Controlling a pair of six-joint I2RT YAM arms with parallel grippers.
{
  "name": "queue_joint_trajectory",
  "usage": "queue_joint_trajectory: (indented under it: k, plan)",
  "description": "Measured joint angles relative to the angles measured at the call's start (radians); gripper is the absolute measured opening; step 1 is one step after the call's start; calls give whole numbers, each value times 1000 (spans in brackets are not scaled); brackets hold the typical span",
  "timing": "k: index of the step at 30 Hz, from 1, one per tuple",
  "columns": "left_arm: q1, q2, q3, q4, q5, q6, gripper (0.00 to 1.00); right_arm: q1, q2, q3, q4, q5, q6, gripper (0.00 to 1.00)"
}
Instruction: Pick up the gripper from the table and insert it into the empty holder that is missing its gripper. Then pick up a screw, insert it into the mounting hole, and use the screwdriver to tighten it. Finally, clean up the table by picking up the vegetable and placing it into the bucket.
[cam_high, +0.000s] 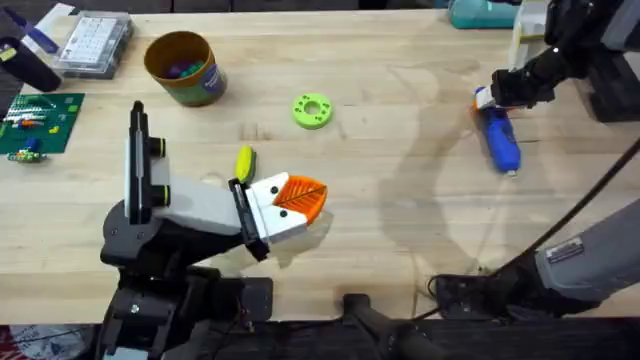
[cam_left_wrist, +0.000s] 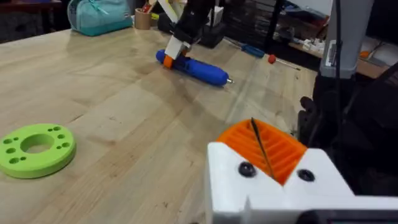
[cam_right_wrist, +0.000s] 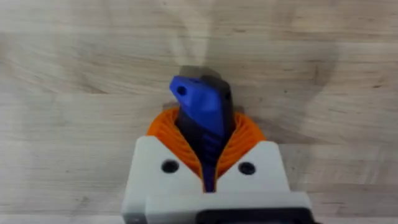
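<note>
Pale wooden planks of the table (cam_high: 400, 230) carry everything. The right gripper (cam_right_wrist: 208, 165) has its orange ribbed pads closed on the rear end of the screwdriver (cam_high: 499, 138), whose blue body lies on the wood with the bit pointing toward the arms' bases; a grip at the tail would, I judge, leave the bit free to reach a screw. Taking the screwdriver as the landmark, the left gripper (cam_high: 300, 200) sits well to its left and nearer the bases, held up above the table, its pads pressed together with nothing between them. The vegetable (cam_high: 244, 160) lies just beyond that gripper, on its side away from the screwdriver, close enough that the left arm looks staged for the clean-up. Farther left of the screwdriver are the lime-green ring (cam_high: 312, 111) and, beyond it, the bucket (cam_high: 183, 66) near the table's far edge. Between screwdriver and ring the wood is bare, giving open room to swing.
</note>
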Motion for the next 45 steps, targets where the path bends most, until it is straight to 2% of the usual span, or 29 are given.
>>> queue_joint_trajectory:
  k: [1,2,9,10,14,15,17,21,40,43,45]
  plan:
    - [0,0,0,0,0,0,7,0,2,1,2,0,2,41]
    - [0,0,0,0,0,0,7,0,2,1,2,0,3,25]
    - [0,0,0,0,0,0,7,0,2,2,1,-1,4,48]
    - [0,0,0,0,0,0,7,0,2,2,-3,-2,8,141]
    - [0,0,0,0,0,0,7,5,1,1,-28,-35,11,689]
    - [0,0,0,0,0,0,7,10,1,1,-32,-41,10,779]
    - [0,0,0,0,0,0,7,15,1,1,-41,-45,11,841]
    - [0,0,0,0,0,0,7,15,0,1,-52,-53,10,878]
    - [0,0,0,0,0,0,7,14,-3,6,-101,-51,-152,879]
    - [0,0,0,0,0,0,7,15,-4,7,-108,-43,-161,848]
    - [0,0,0,0,0,0,7,15,-5,7,-116,-37,-165,760]
